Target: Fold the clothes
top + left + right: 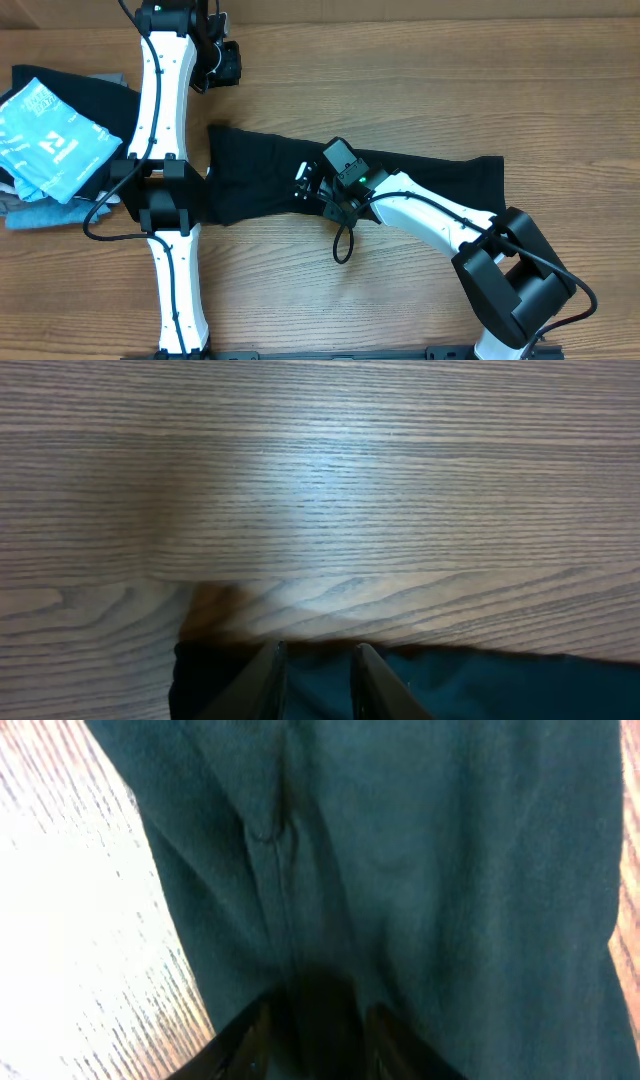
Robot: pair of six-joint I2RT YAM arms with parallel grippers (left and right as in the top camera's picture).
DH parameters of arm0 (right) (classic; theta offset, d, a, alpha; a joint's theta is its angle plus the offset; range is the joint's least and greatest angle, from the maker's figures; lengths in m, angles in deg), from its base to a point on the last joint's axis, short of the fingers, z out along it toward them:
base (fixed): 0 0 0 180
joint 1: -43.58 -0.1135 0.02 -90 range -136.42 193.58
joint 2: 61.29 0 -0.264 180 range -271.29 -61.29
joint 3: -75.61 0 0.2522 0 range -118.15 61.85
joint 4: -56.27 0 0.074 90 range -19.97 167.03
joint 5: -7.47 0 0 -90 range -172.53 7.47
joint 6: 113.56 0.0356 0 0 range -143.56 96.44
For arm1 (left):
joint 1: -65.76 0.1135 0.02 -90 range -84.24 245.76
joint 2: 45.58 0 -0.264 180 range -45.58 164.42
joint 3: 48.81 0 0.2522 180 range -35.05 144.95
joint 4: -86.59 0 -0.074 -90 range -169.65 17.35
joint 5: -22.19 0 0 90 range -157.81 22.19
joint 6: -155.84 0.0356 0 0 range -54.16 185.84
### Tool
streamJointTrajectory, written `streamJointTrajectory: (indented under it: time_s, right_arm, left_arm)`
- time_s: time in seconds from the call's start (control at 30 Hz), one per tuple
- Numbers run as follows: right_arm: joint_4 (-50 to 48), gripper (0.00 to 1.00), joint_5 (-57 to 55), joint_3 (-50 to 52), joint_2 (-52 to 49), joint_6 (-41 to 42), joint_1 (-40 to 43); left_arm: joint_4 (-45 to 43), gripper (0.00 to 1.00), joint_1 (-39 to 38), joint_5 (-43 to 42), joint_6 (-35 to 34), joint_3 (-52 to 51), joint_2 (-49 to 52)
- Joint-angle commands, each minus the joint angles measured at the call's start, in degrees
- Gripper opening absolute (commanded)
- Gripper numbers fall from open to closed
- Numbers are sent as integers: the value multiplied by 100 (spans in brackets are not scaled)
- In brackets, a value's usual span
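Right hand (308, 185) is down on the black T-shirt (255, 170) near its middle. In the wrist view its fingers (245, 1040) are partly spread with the fabric (450, 870) right under the tips, and no fold is visibly pinched. The shirt lies as a long band across the table (420, 70). Left hand (225, 62) is at the far edge, off the shirt, with a narrow gap between its fingers (268, 680) and nothing in it. Light-blue garment (50, 140) sits far left.
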Motion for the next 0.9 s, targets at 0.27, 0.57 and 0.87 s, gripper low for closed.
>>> streamJointTrajectory:
  time_s: [0.27, 0.57, 0.87]
  right_arm:
    - [-260, 42, -2, -131, 59, 22, 17]
    - [-313, 41, 846, -129, 59, 20, 17]
    - [-743, 37, 844, -125, 59, 20, 17]
  left_arm:
    - [4, 25, -26, 37, 96, 7, 22]
    - [-4, 25, -28, 37, 96, 7, 22]
    - [24, 25, -28, 39, 114, 7, 22]
